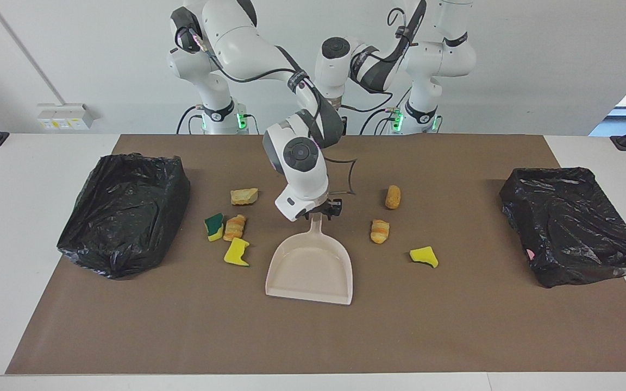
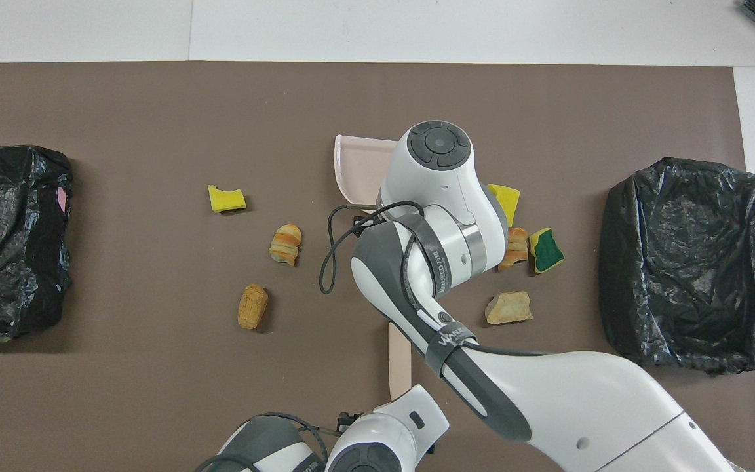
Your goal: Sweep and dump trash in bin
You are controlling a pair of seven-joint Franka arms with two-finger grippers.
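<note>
Two grippers: right gripper [image 1: 324, 211] clamped on dustpan [image 1: 311, 270] handle at twelve o'clock; left gripper [image 1: 342, 124] wide, moving lower.

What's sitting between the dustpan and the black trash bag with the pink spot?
In the facing view, between the dustpan and that bag lie a yellow sponge scrap and a striped bread lump.

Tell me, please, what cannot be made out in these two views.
- Overhead view: the right arm covers most of the dustpan and the right gripper at its handle.
- Overhead view: a beige stick near the robots has both ends under the arms; what it is cannot be told.
- Facing view: the right arm hides that stick and nearly all of the left gripper.
</note>
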